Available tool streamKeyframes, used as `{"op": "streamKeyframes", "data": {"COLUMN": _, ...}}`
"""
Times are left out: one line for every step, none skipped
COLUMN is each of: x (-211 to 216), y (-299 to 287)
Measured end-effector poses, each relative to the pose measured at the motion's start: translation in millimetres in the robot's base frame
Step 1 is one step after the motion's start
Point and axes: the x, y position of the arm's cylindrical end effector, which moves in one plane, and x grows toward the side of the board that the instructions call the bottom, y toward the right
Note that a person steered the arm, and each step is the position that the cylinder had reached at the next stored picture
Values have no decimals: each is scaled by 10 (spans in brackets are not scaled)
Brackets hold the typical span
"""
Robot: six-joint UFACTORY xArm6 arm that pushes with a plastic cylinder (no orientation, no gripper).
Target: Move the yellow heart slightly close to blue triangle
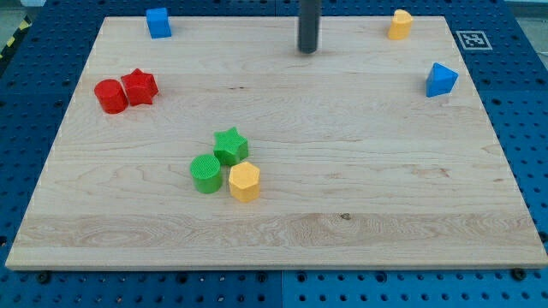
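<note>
Yellow heart (pixel 399 24) at top right, blue triangle (pixel 441 79) nearby, my tip (pixel 308 50) well left, touching nothing.

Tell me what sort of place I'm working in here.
Likely a robotics lab bench: a wooden board with coloured blocks sits on a blue perforated table, with a fiducial marker at the board's corner.
</note>
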Motion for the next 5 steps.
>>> {"op": "streamKeyframes", "data": {"x": -517, "y": 548}}
{"op": "streamKeyframes", "data": {"x": -576, "y": 696}}
{"op": "streamKeyframes", "data": {"x": -570, "y": 1062}}
{"op": "streamKeyframes", "data": {"x": -567, "y": 1661}}
{"op": "streamKeyframes", "data": {"x": -450, "y": 1683}}
